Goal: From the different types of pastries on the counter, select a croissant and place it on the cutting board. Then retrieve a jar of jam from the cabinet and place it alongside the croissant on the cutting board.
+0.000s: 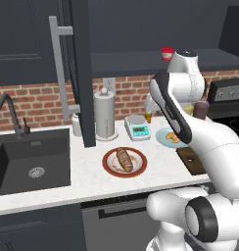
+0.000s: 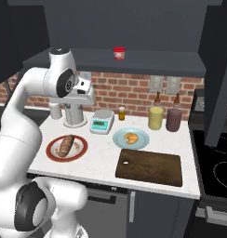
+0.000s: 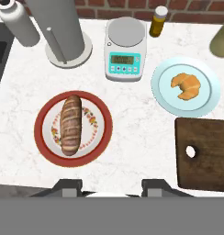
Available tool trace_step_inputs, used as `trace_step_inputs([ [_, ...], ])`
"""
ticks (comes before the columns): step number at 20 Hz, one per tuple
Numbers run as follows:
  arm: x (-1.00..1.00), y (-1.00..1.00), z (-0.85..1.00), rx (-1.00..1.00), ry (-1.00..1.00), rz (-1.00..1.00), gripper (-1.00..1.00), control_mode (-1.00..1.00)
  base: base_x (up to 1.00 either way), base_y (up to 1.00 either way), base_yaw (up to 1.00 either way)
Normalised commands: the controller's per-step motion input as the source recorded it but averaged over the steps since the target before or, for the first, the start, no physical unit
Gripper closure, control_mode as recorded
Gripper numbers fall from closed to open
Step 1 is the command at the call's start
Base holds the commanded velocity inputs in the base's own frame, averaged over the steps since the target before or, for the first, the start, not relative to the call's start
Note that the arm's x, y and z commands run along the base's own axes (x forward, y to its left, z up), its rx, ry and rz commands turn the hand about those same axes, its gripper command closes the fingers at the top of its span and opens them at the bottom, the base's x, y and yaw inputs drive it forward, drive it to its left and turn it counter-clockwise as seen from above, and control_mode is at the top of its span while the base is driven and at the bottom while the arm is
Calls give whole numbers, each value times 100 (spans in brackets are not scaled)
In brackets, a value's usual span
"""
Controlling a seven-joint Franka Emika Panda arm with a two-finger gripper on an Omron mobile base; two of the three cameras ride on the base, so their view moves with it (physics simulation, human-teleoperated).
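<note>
Hand: your hand hovers high above the tabletop, fingers spread, holding nothing.
Croissant: sits on the pale blue plate, just beyond the cutting board, an easy first pick.
Loaf: 1 brown loaf rests on the red-rimmed plate; leave it.
Jam: jar of jam waits on the open cabinet shelf.

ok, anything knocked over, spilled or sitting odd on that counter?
Nothing stands out. The croissant sits centred on its blue plate, the loaf on its red plate, and the board lies flat and bare. The scale and bottles stand upright; no spills. The cabinet door is open, the jam upright inside.
</note>
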Motion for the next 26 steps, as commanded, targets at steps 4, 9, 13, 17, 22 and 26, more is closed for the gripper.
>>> trace_step_inputs([
  [4, 0, -21, -6, 0, 0, 0, -100, -100, 0, 0, 0],
  [9, 0, -56, -35, -4, 0, 0, -100, -100, 0, 0, 0],
  [13, 0, -62, -57, -7, -2, 0, -100, -100, 0, 0, 0],
  [17, 0, -60, -59, -5, -1, 0, -100, -100, 0, 0, 0],
  [22, 7, -47, -56, -2, 0, 0, -100, -100, 0, 0, 0],
  [26, 31, -26, -41, 0, -1, 0, -100, -100, 0, 0, 0],
])
